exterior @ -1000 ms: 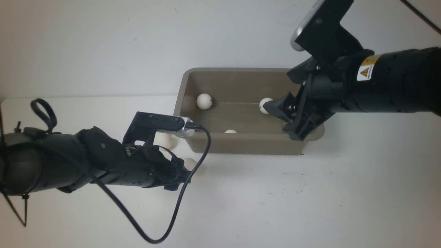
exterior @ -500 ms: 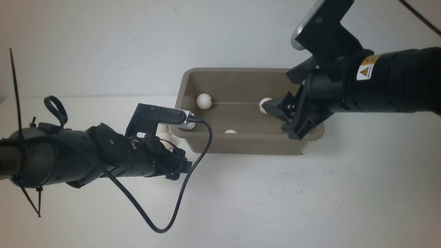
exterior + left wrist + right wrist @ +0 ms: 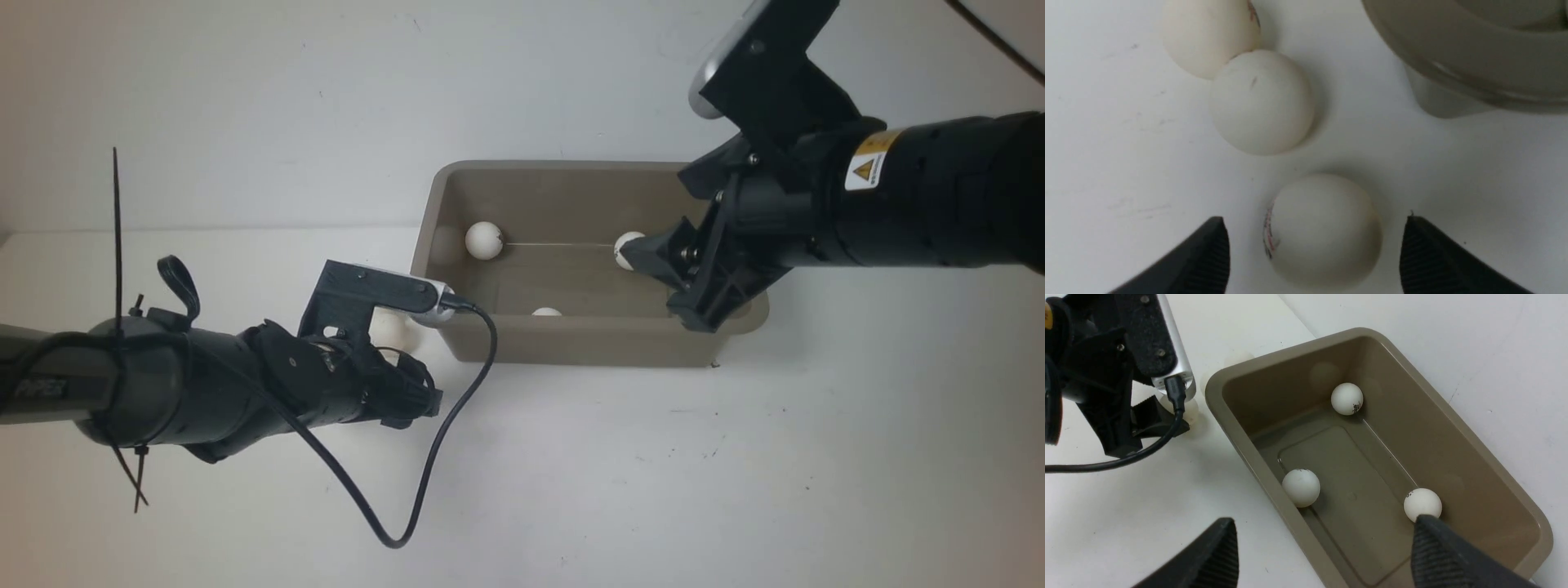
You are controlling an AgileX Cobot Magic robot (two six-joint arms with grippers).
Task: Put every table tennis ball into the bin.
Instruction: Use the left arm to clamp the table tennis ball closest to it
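The bin (image 3: 571,347) stands toward the far edge of the bench (image 3: 653,474). Three table tennis balls (image 3: 1301,488) already lie on its floor, well apart from one another. Three loose balls (image 3: 1261,102) sit on the bench just beside the bin's left end, two of them touching. The left end effector (image 3: 1313,220) is low over that cluster with its jaws apart, one on each side of the closest ball (image 3: 1323,230) and touching neither side of it. This stance suggests it is lined up to close on that ball alone and leave its neighbours undisturbed. The right end effector (image 3: 1324,520) hangs over the bin's right end, jaws apart and holding nothing, probably parked there clear of the left arm's work. The task looks about half done. The coming grasp calls for care, since a light round ball may roll away if one jaw meets it first.
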